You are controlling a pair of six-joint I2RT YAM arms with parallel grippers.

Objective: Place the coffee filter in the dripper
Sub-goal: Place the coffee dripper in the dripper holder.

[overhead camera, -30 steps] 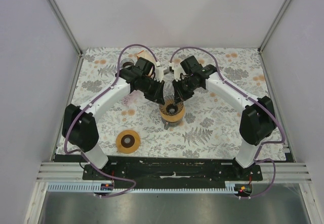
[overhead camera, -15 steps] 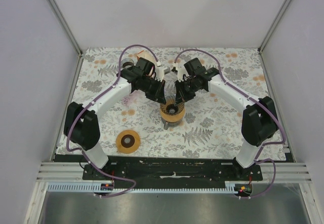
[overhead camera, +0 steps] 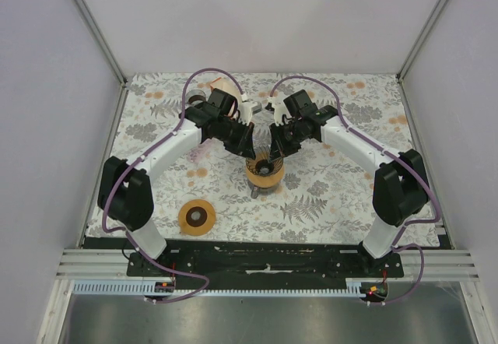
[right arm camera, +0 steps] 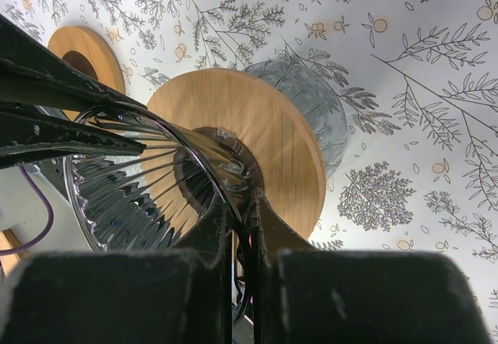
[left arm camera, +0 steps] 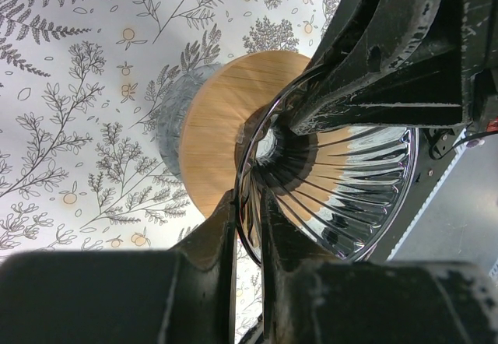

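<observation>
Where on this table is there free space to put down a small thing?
Free cloth: front right, between the dripper and the right arm; also the far right corner. Crowded: the middle, where the left claw and the right claw both grip the dripper's rim.

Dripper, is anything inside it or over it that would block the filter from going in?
Nothing lies inside the dripper; its glass cone looks empty. But the left gripper and right gripper each pinch its rim from opposite sides, one finger of each inside the opening.
</observation>
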